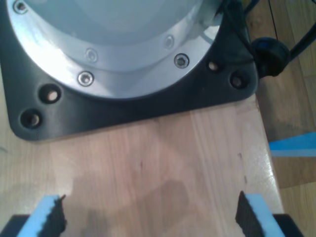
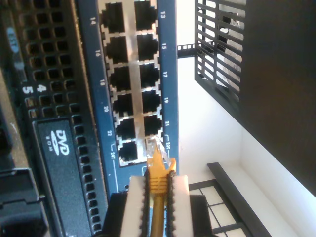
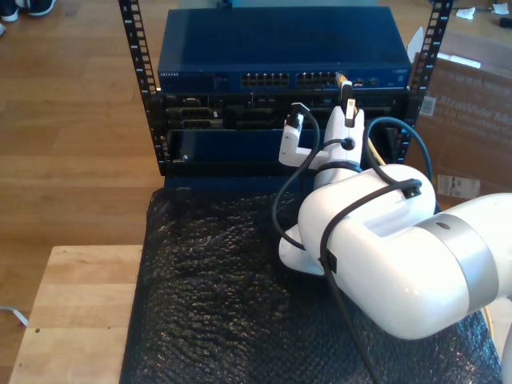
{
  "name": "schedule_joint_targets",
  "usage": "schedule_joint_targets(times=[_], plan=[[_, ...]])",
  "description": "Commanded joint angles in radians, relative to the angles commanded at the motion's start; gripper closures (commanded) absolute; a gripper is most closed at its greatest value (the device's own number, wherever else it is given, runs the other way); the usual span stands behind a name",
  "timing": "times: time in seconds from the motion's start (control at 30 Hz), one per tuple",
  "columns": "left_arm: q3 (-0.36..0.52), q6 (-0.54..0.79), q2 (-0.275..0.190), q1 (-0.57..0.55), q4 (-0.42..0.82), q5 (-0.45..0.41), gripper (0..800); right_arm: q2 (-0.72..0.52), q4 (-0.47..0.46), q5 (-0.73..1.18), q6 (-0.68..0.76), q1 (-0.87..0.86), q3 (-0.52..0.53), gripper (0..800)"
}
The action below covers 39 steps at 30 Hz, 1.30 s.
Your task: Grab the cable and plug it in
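- Cable (image 2: 157, 173): one yellow cable, pinched between the two white pads (image 2: 136, 197) of my second gripper (image 2: 157, 197), its clear plug at the mouth of the port marked 23T on the switch (image 2: 170, 74); I cannot tell whether it is seated.
- Switch, second wrist view: one blue panel with two columns of ports, six rows in sight, twelve ports counted, numbers 13 to 24T printed beside them. Next to the switch sits one dark perforated panel with one drive label (image 2: 61, 138) reading DVD.
- Exterior view, from its left: one wooden table (image 3: 72, 304), then one black bubbled sheet (image 3: 208, 304) in front of the rack (image 3: 132, 72), then one white arm (image 3: 384, 240) reaching up to the switch (image 3: 280, 48), the yellow plug (image 3: 342, 80) at the switch's port row, toward the exterior view's right end of that row. One cardboard box (image 3: 472, 120) stands to the exterior view's right of the rack.
- First wrist view: my first gripper (image 1: 150, 217) stands wide, nothing between its two blue-backed pads (image 1: 49, 217), over bare wood just before one black base plate (image 1: 123, 108) carrying one silver flange (image 1: 123, 64). I count three bolts on the flange's outer ring and four holes in the plate.
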Motion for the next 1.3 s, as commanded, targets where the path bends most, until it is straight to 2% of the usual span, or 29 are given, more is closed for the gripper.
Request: schedule_joint_targets(times=[0.9, 1.3], plan=[[0.0, 0.0, 0.0, 0.0, 0.0, 0.0, 0, 0.0, 0.0, 0.008, -0.003, 0.002, -0.012, 800], [0.0, 0.0, 0.002, 0.0, 0.0, 0.0, 0, 0.026, 0.0, 0.011, -0.015, 0.003, -0.051, 800]])
